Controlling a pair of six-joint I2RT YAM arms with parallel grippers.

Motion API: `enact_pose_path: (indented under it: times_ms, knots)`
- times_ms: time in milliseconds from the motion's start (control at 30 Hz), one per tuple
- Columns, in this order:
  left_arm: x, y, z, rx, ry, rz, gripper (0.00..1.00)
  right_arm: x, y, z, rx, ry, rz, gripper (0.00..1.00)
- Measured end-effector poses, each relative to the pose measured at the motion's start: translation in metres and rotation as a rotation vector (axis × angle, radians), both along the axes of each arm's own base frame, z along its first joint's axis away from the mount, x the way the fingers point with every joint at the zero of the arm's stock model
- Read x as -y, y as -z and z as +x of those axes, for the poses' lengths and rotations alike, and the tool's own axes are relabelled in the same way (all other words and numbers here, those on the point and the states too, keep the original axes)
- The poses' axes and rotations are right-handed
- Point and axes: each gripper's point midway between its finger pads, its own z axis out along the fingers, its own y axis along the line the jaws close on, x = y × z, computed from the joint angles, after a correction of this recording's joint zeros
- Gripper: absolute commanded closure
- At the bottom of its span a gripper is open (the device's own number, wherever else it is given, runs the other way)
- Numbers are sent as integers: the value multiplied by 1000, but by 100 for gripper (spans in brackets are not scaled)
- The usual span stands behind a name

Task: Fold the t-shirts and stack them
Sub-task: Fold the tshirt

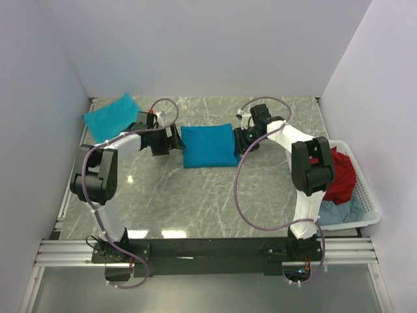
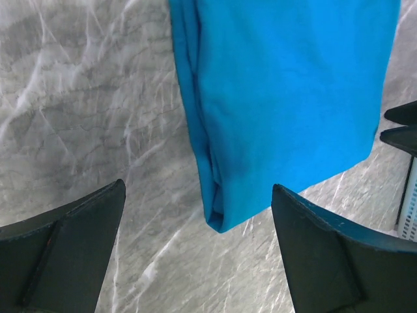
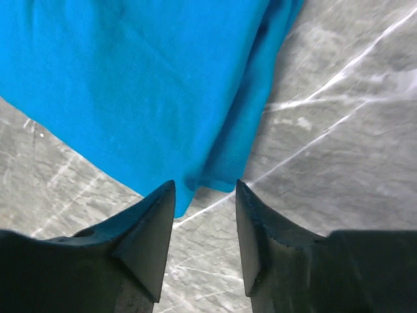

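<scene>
While the folded t-shirt [image 1: 208, 145] lies flat between them, the left gripper [image 2: 197, 187] stands spread wide at its left edge and the right gripper [image 3: 205, 184] narrowly parted at its right, neither pinching cloth, apparently poised to carry it onto the second t-shirt [image 1: 109, 117].

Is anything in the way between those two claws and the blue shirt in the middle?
Nothing visible does. The left gripper and the right gripper flank the folded t-shirt, both open. Only the marble table shows between their fingertips and the shirt's edges.
</scene>
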Motion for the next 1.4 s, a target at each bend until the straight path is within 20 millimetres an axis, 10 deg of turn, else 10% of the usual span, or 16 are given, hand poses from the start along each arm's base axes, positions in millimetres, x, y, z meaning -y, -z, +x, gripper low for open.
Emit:
enact_pose_path:
  times_ms: [433,833,1167,1400]
  knots:
    - [-6,-4,-7,9,1,30,1,-11,-1,38,-19,28,116,44]
    - [-8,2,-16,-15,10,41,1,-14,19,31,-99,72,132,44]
    - [-8,3,-17,-17,10,43,1,-31,15,11,-173,57,187,98]
    - [-8,2,-17,-17,12,40,1,-46,0,2,-223,31,292,75]
